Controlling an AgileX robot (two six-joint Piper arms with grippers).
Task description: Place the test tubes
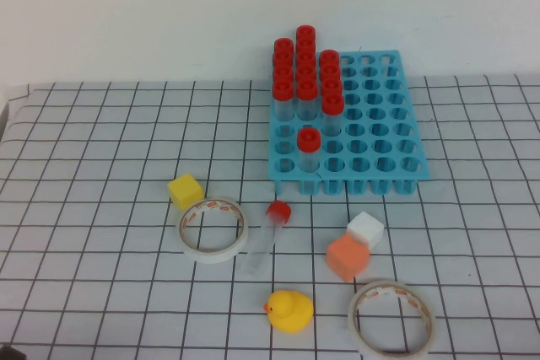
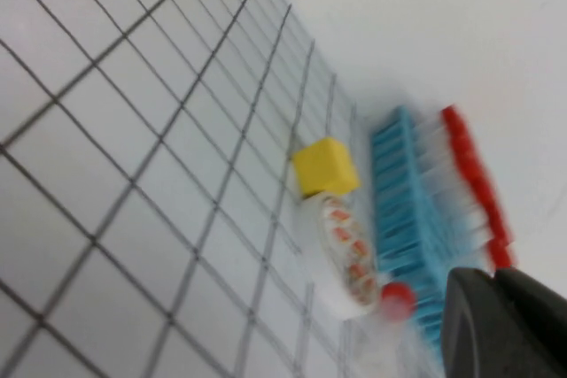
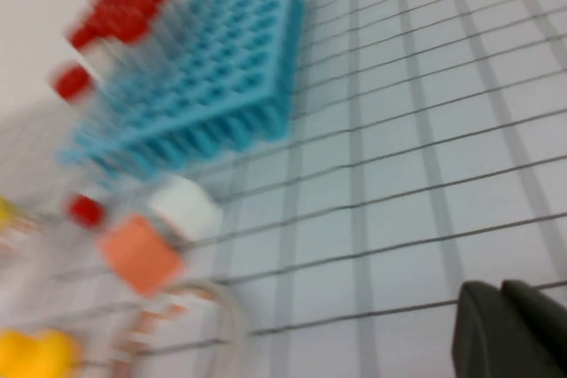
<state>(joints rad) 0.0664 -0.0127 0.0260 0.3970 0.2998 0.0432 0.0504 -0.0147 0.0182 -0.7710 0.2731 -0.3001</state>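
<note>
- One loose test tube [image 1: 267,242] lies flat ahead of both pincers, just beside the tape roll [image 1: 213,254]; blue rack [image 1: 405,168] w/ red-capped tubes [image 1: 305,65] stands beyond it.
- Left gripper [image 2: 493,288] & right gripper [image 3: 501,297] hang back at the robot's edge, outside the high view, both closed tight, holding nothing.
- Risk: you drop in w/o opening first; closed tips nudge the tube, it rolls toward the duck [image 1: 289,309].
- Risk: grabbing beside the roll drags tape along.
- Risk: tilted tube catches a rack rim, knocks neighbours.
</note>
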